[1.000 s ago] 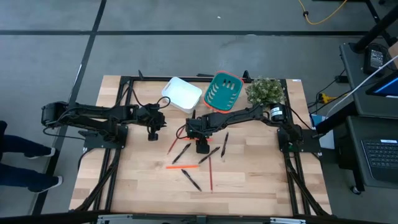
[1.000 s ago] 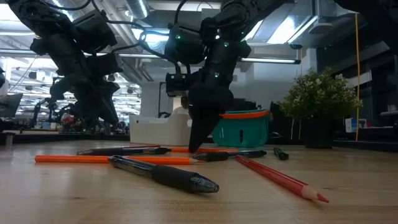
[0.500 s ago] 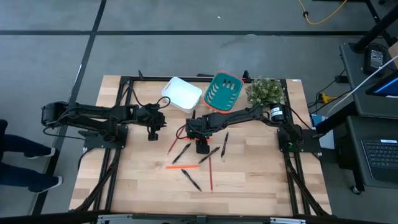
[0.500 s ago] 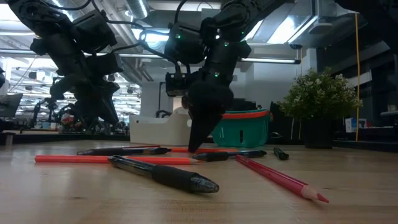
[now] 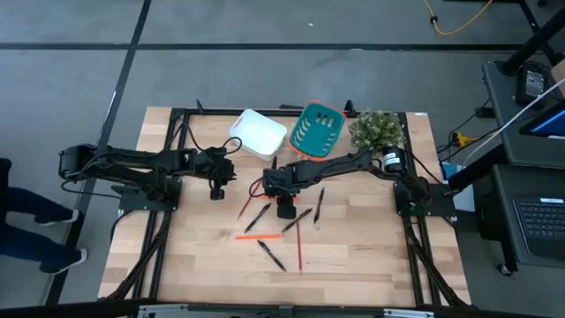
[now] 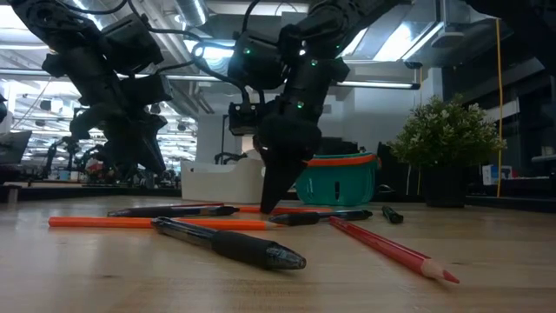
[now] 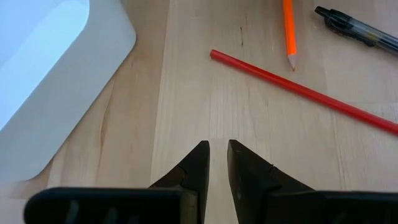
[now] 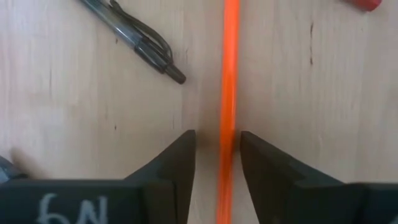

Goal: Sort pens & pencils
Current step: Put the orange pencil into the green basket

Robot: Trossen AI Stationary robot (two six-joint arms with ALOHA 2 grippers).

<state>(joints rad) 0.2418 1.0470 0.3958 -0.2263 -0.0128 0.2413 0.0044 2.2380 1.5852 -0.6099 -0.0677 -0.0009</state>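
Observation:
Black pens (image 5: 258, 216) and red and orange pencils (image 5: 259, 236) lie flat and scattered on the middle of the wooden table. My right gripper (image 8: 217, 149) points down among them, its tips at the tabletop (image 6: 265, 207). It is open, with one finger on each side of an orange pencil (image 8: 229, 74). A black pen (image 8: 134, 40) lies just beside it. My left gripper (image 7: 217, 149) is slightly open and hovers over bare wood left of the pile (image 5: 216, 188), near a red pencil (image 7: 298, 90) and the white tray. My right gripper comes from above, pointing down, with its fingers (image 8: 186, 155) across the orange pencil's shaft (image 8: 227, 124), which lies flat on the table. Whether the fingers touch the pencil, I cannot tell.
A white tray (image 5: 259, 132) and a teal slotted basket (image 5: 318, 128) stand at the table's far edge, with a potted plant (image 5: 377, 130) to their right. A pen (image 6: 230, 245) and a red pencil (image 6: 391, 248) lie nearer the front. Bare wood shows left and front.

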